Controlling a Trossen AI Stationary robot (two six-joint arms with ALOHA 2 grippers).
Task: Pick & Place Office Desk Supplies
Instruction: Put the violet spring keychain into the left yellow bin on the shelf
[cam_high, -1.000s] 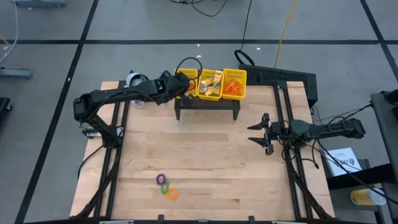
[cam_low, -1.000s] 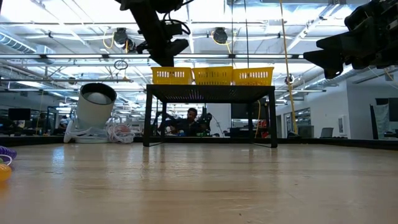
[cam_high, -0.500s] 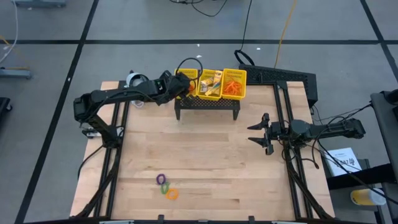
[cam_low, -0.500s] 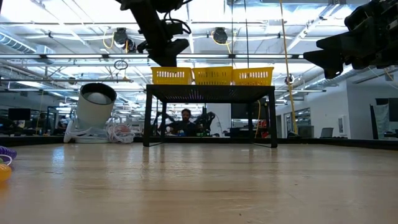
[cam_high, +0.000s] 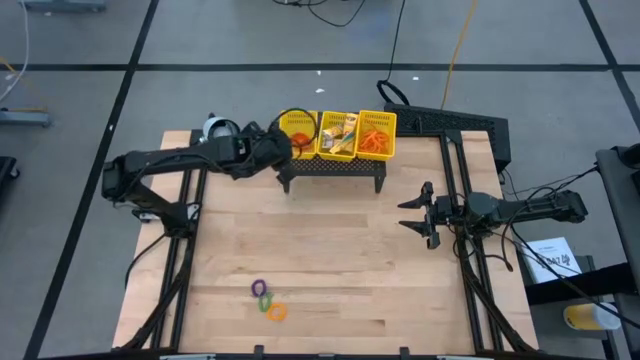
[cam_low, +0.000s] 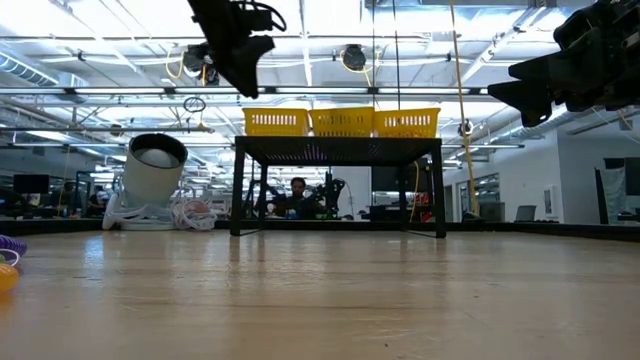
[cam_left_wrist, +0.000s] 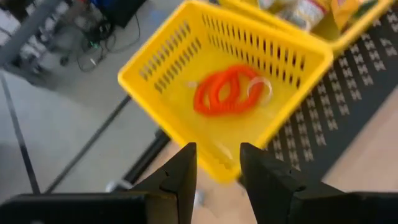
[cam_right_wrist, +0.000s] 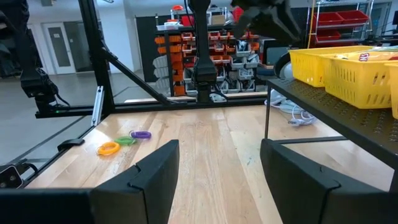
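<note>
Two dark fingers of the left gripper (cam_left_wrist: 217, 180) stand narrowly apart, holding nothing, just left of the yellow basket's (cam_high: 341, 150) left compartment, where red rings (cam_left_wrist: 227, 90) lie. Three loose rings (cam_high: 268, 298) remain near the table's near edge: light, springy, best pinched across the rim. The right gripper (cam_high: 408, 214) waits half open at the right.

A pale, smooth wooden table (cam_high: 330, 260) with visible plank grain is seen, on which a perforated matt black metal stand (cam_high: 334, 168) carries a glossy yellow plastic mesh basket (cam_left_wrist: 163, 93) holding coiled red-orange rings (cam_left_wrist: 227, 91).
</note>
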